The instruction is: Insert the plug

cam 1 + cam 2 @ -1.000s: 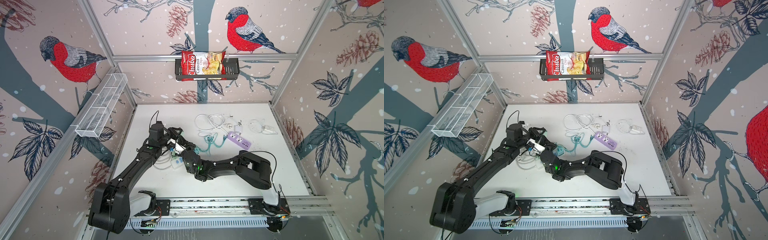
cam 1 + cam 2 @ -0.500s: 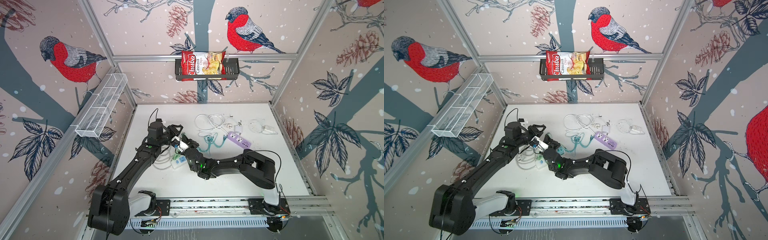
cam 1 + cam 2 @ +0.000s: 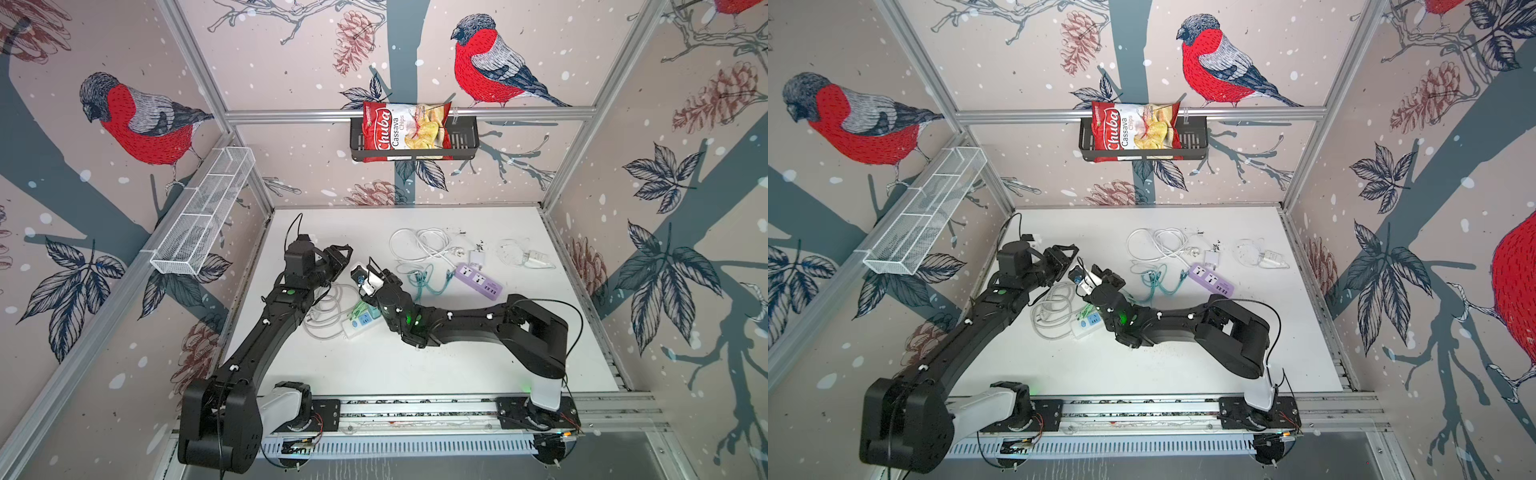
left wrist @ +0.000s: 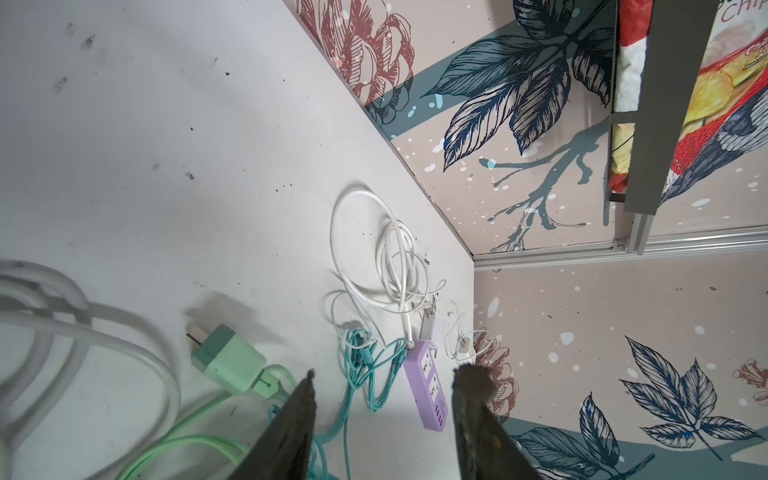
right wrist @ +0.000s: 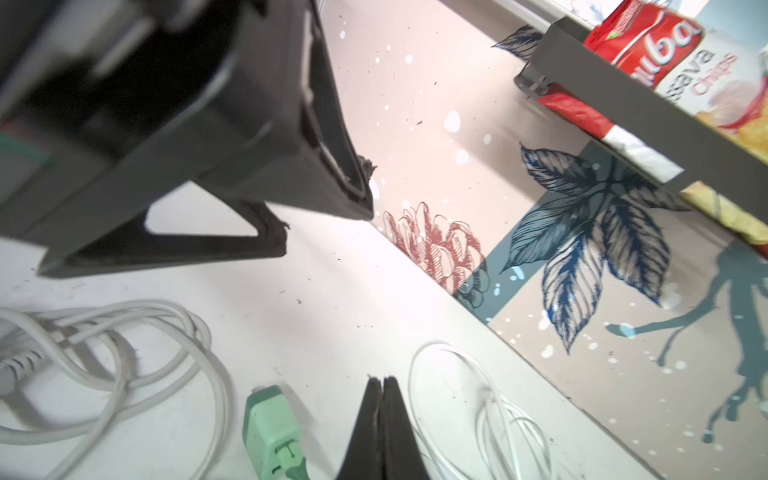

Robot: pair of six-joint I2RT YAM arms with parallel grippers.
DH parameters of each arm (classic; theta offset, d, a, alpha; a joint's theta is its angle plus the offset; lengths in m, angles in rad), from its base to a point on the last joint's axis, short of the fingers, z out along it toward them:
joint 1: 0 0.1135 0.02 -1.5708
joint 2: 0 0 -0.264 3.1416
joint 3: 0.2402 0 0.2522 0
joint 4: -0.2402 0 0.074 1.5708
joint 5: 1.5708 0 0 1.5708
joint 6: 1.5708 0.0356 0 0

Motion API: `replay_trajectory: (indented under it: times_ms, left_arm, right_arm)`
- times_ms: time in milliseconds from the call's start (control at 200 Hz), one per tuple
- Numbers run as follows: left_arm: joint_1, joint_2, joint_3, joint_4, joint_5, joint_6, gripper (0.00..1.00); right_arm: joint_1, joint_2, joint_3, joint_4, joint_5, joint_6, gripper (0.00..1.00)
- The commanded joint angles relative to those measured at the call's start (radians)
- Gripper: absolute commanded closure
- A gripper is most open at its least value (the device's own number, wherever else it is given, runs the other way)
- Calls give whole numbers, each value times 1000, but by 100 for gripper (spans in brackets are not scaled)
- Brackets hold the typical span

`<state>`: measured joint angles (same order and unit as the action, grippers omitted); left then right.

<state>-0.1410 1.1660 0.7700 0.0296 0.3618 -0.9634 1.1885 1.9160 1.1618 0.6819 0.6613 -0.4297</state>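
A mint-green plug, a smooth rounded plastic block with two flat metal prongs at one end and a green cable at the other, lies loose on the scuffed white worktop, held by nothing. In the left wrist view it lies just beside one finger of the left gripper, whose dark jaws stand well apart and empty. The plug's long axis runs slantwise to the gap between the jaws, with the prongs pointing away from the gripper. In the right wrist view the right gripper has its two fingers pressed together on nothing, the plug just beside them. The right gripper looks the nearer, but only the left is ready to close on the plug. A white power strip with blue sockets lies near, beside thick white cable loops; a lilac power strip lies farther off. Which strip is the target cannot be told.
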Motion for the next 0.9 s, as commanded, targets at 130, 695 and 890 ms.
replay_trajectory:
  times_ms: [130, 695, 890]
  left_arm:
    - [-2, 160, 155, -266, 6, 395, 46]
    - [-196, 383, 246, -523, -336, 650, 40]
    - [-200, 396, 238, -441, -368, 729, 39]
  right_arm:
    - [-74, -47, 56, -255, -237, 217, 91]
    - [-297, -240, 15, -511, -659, 533, 55]
    - [-359, -255, 10, -573, -747, 558, 51]
